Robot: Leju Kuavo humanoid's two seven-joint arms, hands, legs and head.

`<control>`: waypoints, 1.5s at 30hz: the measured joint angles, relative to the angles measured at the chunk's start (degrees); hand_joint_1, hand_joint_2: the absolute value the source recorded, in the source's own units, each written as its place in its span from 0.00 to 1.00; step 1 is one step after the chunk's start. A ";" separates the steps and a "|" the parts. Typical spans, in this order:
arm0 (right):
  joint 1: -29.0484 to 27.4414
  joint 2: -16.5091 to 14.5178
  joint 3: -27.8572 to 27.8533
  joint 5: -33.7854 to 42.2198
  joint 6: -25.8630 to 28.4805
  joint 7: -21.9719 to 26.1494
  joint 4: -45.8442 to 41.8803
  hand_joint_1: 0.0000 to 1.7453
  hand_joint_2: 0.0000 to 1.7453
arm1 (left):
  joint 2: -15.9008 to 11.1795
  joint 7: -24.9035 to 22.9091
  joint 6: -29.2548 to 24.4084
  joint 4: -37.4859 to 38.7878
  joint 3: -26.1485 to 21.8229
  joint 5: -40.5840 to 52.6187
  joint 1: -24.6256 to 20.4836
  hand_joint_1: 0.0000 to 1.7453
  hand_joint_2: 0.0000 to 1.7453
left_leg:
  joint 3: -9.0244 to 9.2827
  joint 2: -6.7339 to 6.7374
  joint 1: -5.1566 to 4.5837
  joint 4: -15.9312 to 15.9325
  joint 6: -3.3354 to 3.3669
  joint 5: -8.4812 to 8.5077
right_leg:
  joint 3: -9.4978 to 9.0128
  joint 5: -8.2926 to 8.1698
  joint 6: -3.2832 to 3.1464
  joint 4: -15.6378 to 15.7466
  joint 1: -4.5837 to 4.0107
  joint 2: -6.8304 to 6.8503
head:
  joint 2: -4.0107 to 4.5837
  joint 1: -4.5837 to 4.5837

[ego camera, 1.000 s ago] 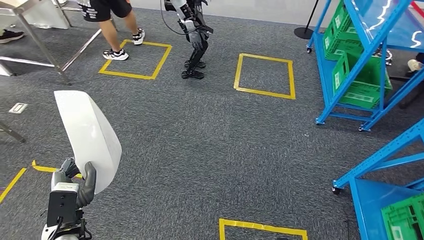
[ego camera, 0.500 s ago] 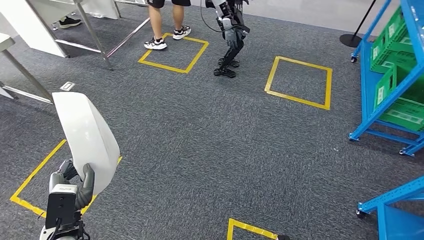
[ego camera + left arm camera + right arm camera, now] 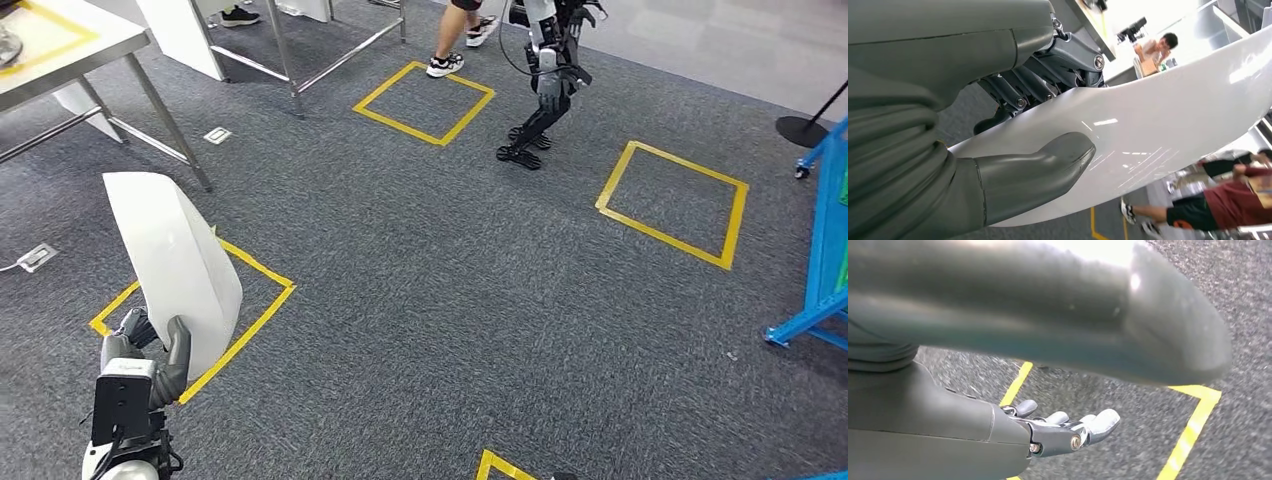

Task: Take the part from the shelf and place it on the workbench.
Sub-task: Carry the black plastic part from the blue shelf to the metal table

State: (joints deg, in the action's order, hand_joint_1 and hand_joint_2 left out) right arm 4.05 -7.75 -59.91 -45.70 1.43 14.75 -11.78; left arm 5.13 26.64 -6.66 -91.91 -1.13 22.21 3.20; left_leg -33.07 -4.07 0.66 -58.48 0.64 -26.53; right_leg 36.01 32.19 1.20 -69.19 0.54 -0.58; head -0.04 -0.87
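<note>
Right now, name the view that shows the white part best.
Head view: the whole white part stands upright in the left hand. The left wrist view shows a close stretch of it under the thumb; the right wrist view shows floor.

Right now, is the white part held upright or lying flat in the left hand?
Upright. The white part rises edge-up from the left hand, whose thumb presses its face.

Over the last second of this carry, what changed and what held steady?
The camera turned left: the blue shelf slid almost out of frame, while the workbench came into view. The left hand kept its grip on the white part, upright as before. The right hand hangs open above the carpet.
</note>
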 joint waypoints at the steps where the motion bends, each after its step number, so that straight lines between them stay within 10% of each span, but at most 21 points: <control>1: 0.02 0.02 0.00 -0.02 -0.03 0.02 0.00 0.00 0.00 | 0.08 -0.13 0.04 0.00 0.04 0.13 -0.13 1.00 1.00 | -0.11 -0.76 0.02 -0.15 -0.21 0.04 | -1.89 -1.73 -0.10 4.15 0.16 -1.44 | 0.00 0.00; 4: 0.13 0.06 0.00 -0.06 -0.19 0.19 0.00 0.00 0.00 | 0.37 -0.39 0.12 0.14 0.18 0.35 -0.74 1.00 1.00 | -0.89 -2.95 0.06 -0.35 -1.43 0.39 | -4.45 -3.25 -0.45 10.32 0.21 -3.98 | 0.00 0.02; 6: 0.29 0.07 0.00 -0.16 -0.38 0.45 0.00 0.00 0.00 | 0.41 -0.56 0.14 0.43 0.20 0.54 -0.92 1.00 1.00 | -1.48 -3.73 0.24 -0.12 -2.32 0.81 | -4.36 -3.64 -1.18 10.65 0.09 -2.58 | 0.00 0.03; 10: 0.25 0.15 0.00 -0.27 -0.57 0.92 0.00 0.00 0.00 | 0.38 -0.97 0.10 1.26 0.28 0.74 -1.75 1.00 1.00 | -5.21 2.44 0.04 -8.02 -2.99 -4.22 | -4.13 -4.21 -2.74 11.19 -0.01 0.55 | 0.00 0.70; 14: 0.07 0.22 0.00 -0.06 -0.57 0.85 0.00 0.00 0.00 | 0.44 -1.27 0.08 2.15 0.47 0.79 -2.09 1.00 1.00 | -8.30 3.57 0.11 -16.58 -3.34 -7.76 | -3.81 -4.24 -2.91 11.14 -0.36 3.05 | 0.00 0.84; 19: 0.36 0.21 -0.02 0.81 -0.95 0.92 0.00 0.00 0.00 | 0.47 -1.10 0.08 3.38 0.70 0.80 -2.76 1.00 1.00 | 1.17 4.95 -0.30 -0.99 -2.16 -1.93 | -3.84 -4.28 -2.29 10.91 -0.67 4.79 | 0.00 0.82; 24: 0.56 0.21 -0.03 0.77 -0.95 0.20 0.00 0.00 0.00 | 0.63 -0.72 0.10 4.61 0.94 0.72 -3.74 1.00 1.00 | 1.69 4.72 -0.20 0.75 -0.47 -1.33 | -3.10 -3.57 -0.74 9.55 -0.62 3.89 | 0.00 0.72; 29: 0.11 0.21 -0.13 1.28 -0.92 0.09 0.00 0.00 0.00 | 1.05 -0.68 0.25 5.89 1.52 0.69 -4.61 1.00 1.00 | 1.40 3.97 0.16 0.78 0.11 -1.00 | 4.01 2.77 0.48 -5.33 0.06 0.90 | 0.00 0.43; 35: 0.11 0.20 -1.03 2.79 -0.70 0.42 0.00 0.00 0.00 | 1.31 -0.20 0.53 7.19 1.69 0.56 -6.19 1.00 1.00 | 0.88 2.68 0.31 -0.65 -1.24 -1.70 | -3.20 -4.44 0.64 10.10 0.67 0.06 | 0.00 0.23; 39: 0.11 0.16 -1.66 3.02 -0.86 1.01 0.00 0.00 0.00 | 1.26 0.46 1.86 7.96 1.74 -0.56 -6.79 1.00 1.00 | 0.78 2.59 0.20 -0.35 -0.38 -1.42 | -3.05 -4.52 -0.05 10.40 0.50 0.01 | 0.00 0.30; 45: 0.12 0.16 -1.95 3.02 -0.90 1.04 0.00 0.00 0.00 | 1.25 0.66 2.24 8.77 2.07 -1.03 -7.29 1.00 1.00 | 0.90 2.62 0.30 0.46 -1.68 -0.82 | -2.71 -4.65 -0.67 10.32 0.37 0.01 | 0.00 0.28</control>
State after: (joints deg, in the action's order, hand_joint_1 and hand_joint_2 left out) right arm 4.17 -7.58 -61.86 -42.69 0.52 15.79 -11.78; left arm 6.38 27.30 -4.41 -83.14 0.94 21.18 -4.09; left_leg -32.17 -1.45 0.96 -58.02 -1.03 -27.35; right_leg 33.30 27.54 0.53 -58.87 0.91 -0.57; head -0.04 -0.59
